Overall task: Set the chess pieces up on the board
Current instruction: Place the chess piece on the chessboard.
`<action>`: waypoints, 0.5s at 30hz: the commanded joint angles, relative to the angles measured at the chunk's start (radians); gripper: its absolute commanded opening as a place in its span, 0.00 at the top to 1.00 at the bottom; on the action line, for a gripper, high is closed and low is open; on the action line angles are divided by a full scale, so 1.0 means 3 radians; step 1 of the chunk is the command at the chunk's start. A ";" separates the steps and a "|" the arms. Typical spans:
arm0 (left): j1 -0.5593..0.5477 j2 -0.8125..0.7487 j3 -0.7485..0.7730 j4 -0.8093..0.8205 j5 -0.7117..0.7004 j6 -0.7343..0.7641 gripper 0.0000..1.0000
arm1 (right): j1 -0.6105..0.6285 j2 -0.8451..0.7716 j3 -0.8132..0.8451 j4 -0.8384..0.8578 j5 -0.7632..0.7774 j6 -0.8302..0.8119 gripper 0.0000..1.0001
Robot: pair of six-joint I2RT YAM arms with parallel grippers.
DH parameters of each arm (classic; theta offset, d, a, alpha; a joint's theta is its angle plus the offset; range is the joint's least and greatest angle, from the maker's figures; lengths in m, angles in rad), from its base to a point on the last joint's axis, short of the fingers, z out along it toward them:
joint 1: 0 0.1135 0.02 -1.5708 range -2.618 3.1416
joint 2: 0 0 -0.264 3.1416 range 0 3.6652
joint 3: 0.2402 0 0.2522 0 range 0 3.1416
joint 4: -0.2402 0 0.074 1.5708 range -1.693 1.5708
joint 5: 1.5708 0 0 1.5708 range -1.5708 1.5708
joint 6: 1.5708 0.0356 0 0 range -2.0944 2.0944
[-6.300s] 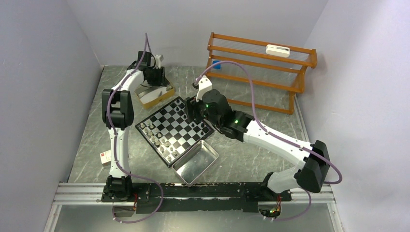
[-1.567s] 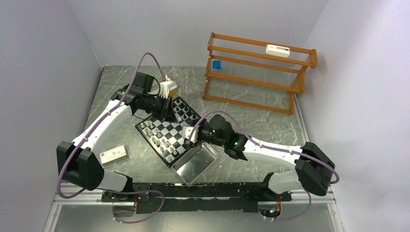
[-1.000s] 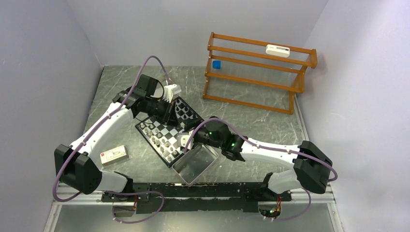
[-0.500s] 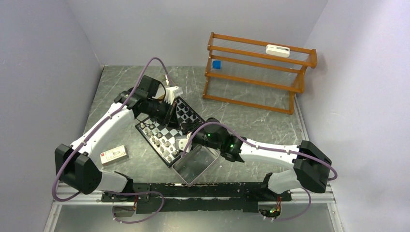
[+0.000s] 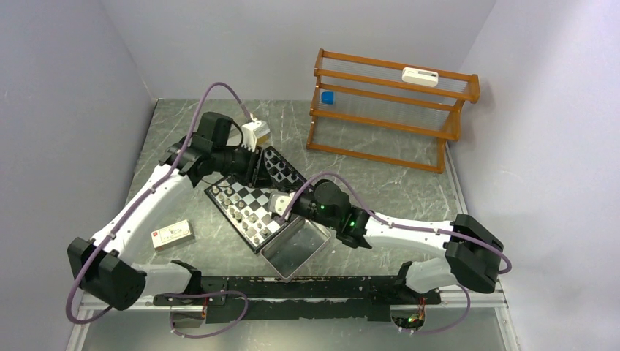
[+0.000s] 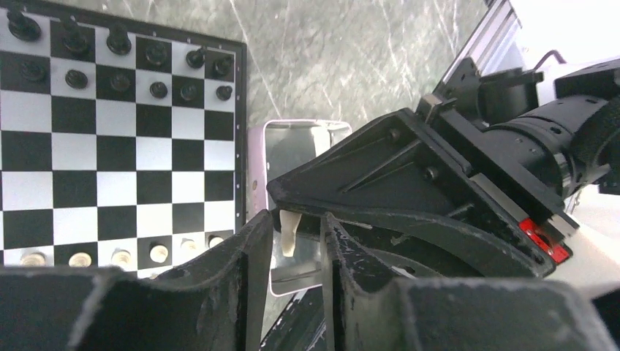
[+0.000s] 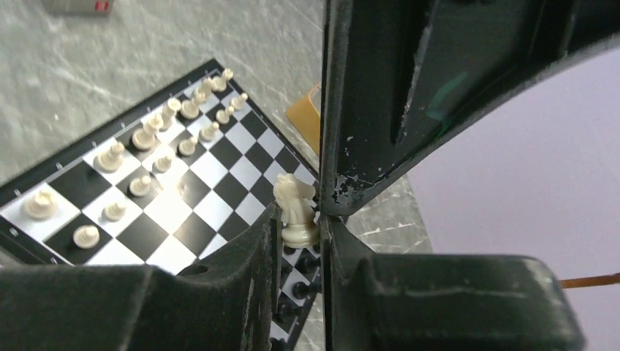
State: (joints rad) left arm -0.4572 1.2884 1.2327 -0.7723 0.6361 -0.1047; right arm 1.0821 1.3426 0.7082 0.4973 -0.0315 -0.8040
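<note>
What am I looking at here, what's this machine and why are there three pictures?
These are two robot arms bolted at the near edge of a table, setting up chess. The wide picture is from a camera above and behind them: left arm, right arm. The other two are from cameras on the wrists, looking along each gripper's fingers. On the table: the board, a metal tray, a wooden rack, a small white box. Cream chess pieces and black chess pieces stand along opposite board edges. The right gripper pinches a cream knight; the left gripper has its jaws slightly apart, empty.
</note>
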 commanded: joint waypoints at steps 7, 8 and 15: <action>-0.0025 -0.0270 -0.0200 0.0409 -0.0218 -0.0234 0.63 | 0.0011 -0.0066 0.0003 0.0604 0.0317 0.0920 0.97; -0.0025 -0.0297 -0.0231 0.0469 -0.0222 -0.0265 0.63 | 0.0012 -0.0067 -0.0005 0.0633 0.0310 0.0950 0.97; -0.0025 -0.0444 -0.0333 0.0742 -0.0253 -0.0391 0.76 | 0.0009 -0.0050 -0.0023 0.0757 0.0321 0.1101 0.97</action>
State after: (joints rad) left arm -0.4587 1.1828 1.1408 -0.6292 0.5819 -0.1989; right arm 1.0821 1.3361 0.7048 0.6319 0.0463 -0.5232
